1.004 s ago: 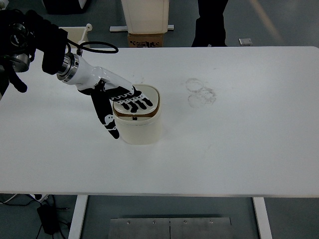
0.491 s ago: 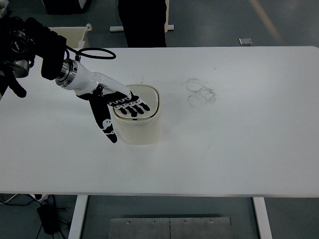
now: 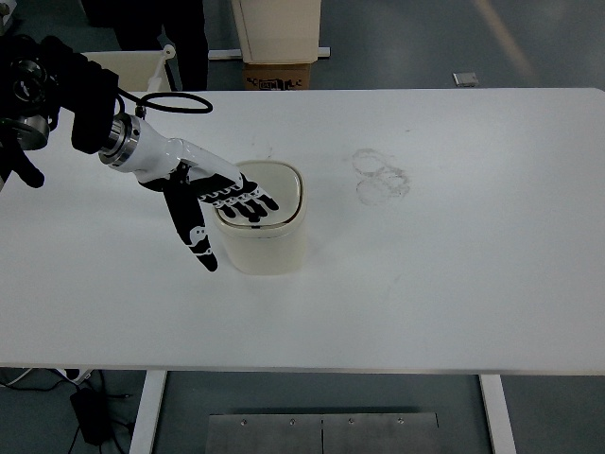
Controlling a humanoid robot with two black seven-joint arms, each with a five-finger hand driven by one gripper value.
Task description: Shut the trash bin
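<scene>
A small cream trash bin [image 3: 267,236] stands left of the table's middle, its lid [image 3: 279,189] lying flat on top. My left hand [image 3: 223,204] comes in from the upper left and is open, fingers spread flat over the lid's left part. The thumb [image 3: 197,236] points down beside the bin's left wall. The hand covers part of the lid. No right arm shows in the head view.
Faint ring marks [image 3: 380,176] stain the white table [image 3: 454,246] right of the bin. A black cable [image 3: 175,98] loops from my left forearm. A person's dark legs [image 3: 170,28] and a cardboard box [image 3: 279,74] stand beyond the far edge.
My left hand has slid a little to the left across the lid, fingers still flat. The person behind the table has walked from right to left.
</scene>
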